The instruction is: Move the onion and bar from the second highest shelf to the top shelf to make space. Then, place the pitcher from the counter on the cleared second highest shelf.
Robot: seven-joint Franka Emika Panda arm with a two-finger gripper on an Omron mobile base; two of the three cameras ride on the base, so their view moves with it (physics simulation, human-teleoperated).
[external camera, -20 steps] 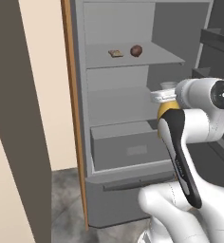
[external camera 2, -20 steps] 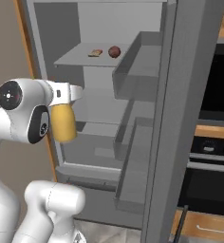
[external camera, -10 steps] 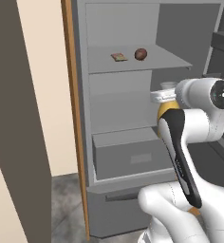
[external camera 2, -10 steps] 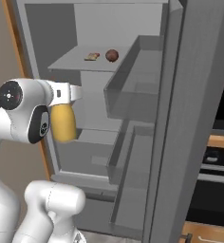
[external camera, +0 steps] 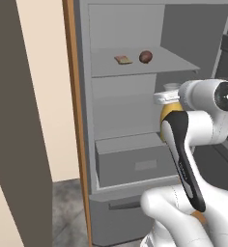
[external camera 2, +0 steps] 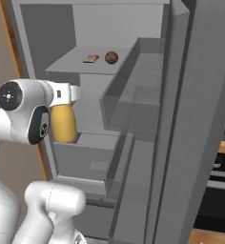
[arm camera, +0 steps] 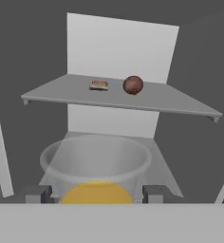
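- One open grey fridge cavity (external camera: 135, 120) takes up most of both base views, with smooth flat walls; its door (external camera 2: 190, 124) stands swung out on the right, carrying boxy grey bins (external camera 2: 133, 102).
- A grey drawer box (external camera: 133, 161) sits low in the cavity, plain-fronted.
- The top shelf (external camera: 174, 67), a flat grey panel with a thin front edge, carries two things side by side, near each other but apart: the bar (external camera: 123, 59), a small flat yellow-red packet, on the left, and the onion (external camera: 145, 56), a dull reddish-brown ball, on the right.
- The second highest shelf (arm camera: 168, 178) lies bare below that panel in the hand view.
- The white arm is bent at the elbow, its hand held level in front of the cavity, between the upper panel and the drawer box.
- The gripper (arm camera: 97, 194) has its two dark fingertips (arm camera: 154, 193) pressed on either side of the pitcher (external camera 2: 63, 125), whose mustard-yellow rounded body hangs under the hand and whose pale round rim faces up.
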